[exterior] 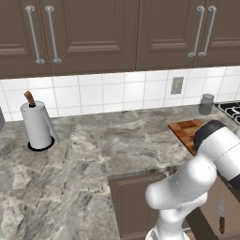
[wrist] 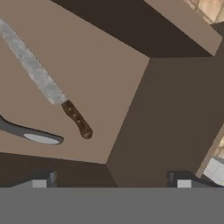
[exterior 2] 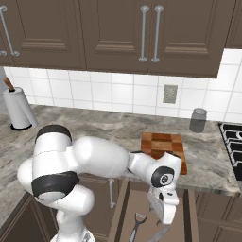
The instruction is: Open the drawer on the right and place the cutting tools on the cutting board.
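Your knife [wrist: 48,89] lies flat on the floor of the open drawer [wrist: 105,83], grey blade running away from its dark handle, with a second slim grey tool [wrist: 30,133] just beside it. Expect both to be light, stiff and slick (thin metal, awkward to pinch flat), so take the knife across its thicker handle. The gripper [wrist: 111,181] hovers above, jaws spread wide, holding nothing. The cutting board [exterior 2: 163,149] waits on the counter [exterior 2: 108,130] behind the drawer.

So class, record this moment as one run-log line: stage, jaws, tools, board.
stage: drawer open, hand above it | jaws: open, empty | tools: knife and grey utensil lie inside | board: cutting board on counter, bare
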Motion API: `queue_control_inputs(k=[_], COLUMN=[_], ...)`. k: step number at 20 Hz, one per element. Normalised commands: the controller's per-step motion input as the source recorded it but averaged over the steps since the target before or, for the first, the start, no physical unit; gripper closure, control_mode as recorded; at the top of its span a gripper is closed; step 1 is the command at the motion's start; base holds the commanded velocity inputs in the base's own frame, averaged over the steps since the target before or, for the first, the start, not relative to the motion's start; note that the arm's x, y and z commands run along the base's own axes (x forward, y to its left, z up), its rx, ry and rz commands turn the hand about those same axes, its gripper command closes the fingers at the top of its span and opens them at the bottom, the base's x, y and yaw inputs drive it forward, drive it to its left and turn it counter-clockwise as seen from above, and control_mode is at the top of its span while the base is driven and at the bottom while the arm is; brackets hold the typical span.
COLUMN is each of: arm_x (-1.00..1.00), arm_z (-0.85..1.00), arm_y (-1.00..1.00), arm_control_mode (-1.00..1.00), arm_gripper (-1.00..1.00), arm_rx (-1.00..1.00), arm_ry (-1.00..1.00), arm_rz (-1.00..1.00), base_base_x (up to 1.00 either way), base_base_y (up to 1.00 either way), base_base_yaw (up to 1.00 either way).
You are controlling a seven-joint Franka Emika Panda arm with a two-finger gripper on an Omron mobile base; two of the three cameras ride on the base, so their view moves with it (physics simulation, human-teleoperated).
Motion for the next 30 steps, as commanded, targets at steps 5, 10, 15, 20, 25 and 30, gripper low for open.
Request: queue_control_inputs(k=[5,10,15,20,25,30], arm_x=[-0.38,-0.29,-0.01,0.00,0.00,0.00], arm_z=[-0.36,-0.30,-0.07,-0.21,-0.43,-0.34], arm_y=[0.04,0.26,0.16,0.04,0.20,0.13], arm_control_mode=[-1.00,-1.00,-1.00,-1.00,-1.00,-1.00], arm_gripper=[-1.00,-1.00,-1.00,-1.00,-1.00,-1.00], arm_rx=[0.12,0.05,0.00,-0.03,-0.06,-0.01], arm_ry=[-0.06,-0.16,-0.12,-0.02,0.00,0.00], arm_rz=[0.00,0.00,0.00,0.00,0.00,0.05], base_base_x=[0.00,0.00,0.00,0.00,0.00,0.00], base_base_y=[0.00,0.00,0.00,0.00,0.00,0.00], base_base_yaw=[0.00,0.00,0.00,0.00,0.00,0.00])
